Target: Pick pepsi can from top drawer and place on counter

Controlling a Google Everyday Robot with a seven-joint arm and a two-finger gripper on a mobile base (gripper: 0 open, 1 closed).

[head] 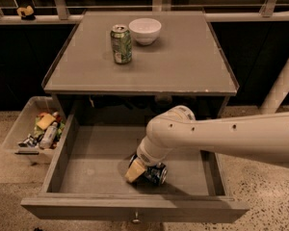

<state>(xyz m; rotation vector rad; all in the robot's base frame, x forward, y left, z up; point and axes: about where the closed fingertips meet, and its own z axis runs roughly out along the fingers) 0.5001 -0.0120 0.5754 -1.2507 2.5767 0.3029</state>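
Observation:
The pepsi can, blue with a silver end, lies on its side on the floor of the open top drawer, near the front middle. My gripper reaches down into the drawer from the right and sits right against the can's left side, partly covering it. The white arm crosses the right half of the drawer. The counter is the grey cabinet top above the drawer.
A taller green can and a white bowl stand at the back of the counter. A clear plastic bin with assorted items sits on the floor left of the drawer. A small knob is on the drawer front.

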